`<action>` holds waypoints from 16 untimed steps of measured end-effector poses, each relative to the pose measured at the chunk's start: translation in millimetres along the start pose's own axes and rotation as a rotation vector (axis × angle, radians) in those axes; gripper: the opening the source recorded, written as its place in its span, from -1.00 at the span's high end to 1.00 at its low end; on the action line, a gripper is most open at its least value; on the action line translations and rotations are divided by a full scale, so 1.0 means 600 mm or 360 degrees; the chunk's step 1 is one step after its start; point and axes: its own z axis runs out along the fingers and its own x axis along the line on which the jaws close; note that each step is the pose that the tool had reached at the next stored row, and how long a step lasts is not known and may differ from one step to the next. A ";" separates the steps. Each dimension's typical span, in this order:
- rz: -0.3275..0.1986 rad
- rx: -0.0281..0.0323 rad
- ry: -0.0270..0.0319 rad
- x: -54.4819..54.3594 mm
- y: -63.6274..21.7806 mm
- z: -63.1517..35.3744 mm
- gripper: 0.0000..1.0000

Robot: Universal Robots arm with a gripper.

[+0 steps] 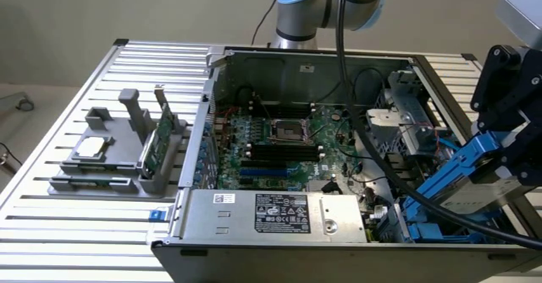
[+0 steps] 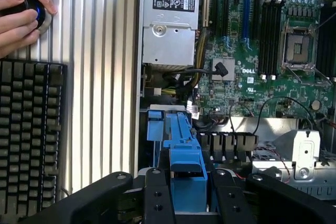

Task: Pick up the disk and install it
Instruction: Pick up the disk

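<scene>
The disk (image 1: 457,175) is hanging tilted in the air, its bright blue carrier framing the silver-grey body, at the exterior view's right and over the near right corner of the open computer case (image 1: 313,54). It is not lying in the case yet. The claw (image 1: 501,165) is clamping it from above, its jaws partly closed on the carrier. In the wrist view the black fingers (image 2: 157,198) are pressing the blue frame of the disk (image 2: 186,174) from both sides, with the claw (image 2: 190,205) centred on it.

Just below the disk, more blue plastic parts (image 1: 423,227) are sitting inside the case corner. Beside them, along the case's near wall, a silver power supply (image 1: 280,213) with a printed label is lying. Beyond it the green motherboard (image 1: 280,150) is showing its processor socket (image 1: 284,129). A thick black cable (image 1: 347,86) is running down from the arm (image 1: 326,4) across the case.

The case is resting on a slatted metal table (image 1: 85,232). At the exterior view's left, well apart from the disk, a grey holder (image 1: 110,169) is carrying an upright green circuit card (image 1: 158,137) and a small square chip (image 1: 91,145).

In the wrist view a person's hand (image 2: 18,22) is resting on a round knob (image 2: 38,15), near a black keyboard (image 2: 29,129).
</scene>
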 end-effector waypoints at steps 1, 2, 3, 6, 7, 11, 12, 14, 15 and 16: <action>-0.0001 -0.00001 0.00001 0.000 0.000 0.001 0.35; -0.0002 -0.00002 0.00001 0.000 0.000 0.003 0.35; -0.0003 -0.00003 0.00001 0.001 0.000 0.004 0.35; -0.0006 -0.00006 0.00001 0.001 0.000 0.008 0.35; -0.0007 -0.00006 0.00002 0.001 0.000 0.009 0.35; -0.0011 -0.00010 0.00004 0.002 0.000 0.014 0.35; -0.0012 -0.00011 0.00003 0.002 0.000 0.015 0.35; -0.0013 -0.00012 0.00004 0.003 0.000 0.018 0.35; -0.0014 -0.00013 0.00003 0.003 0.000 0.020 0.35; -0.0015 -0.00013 0.00002 0.003 0.000 0.021 0.35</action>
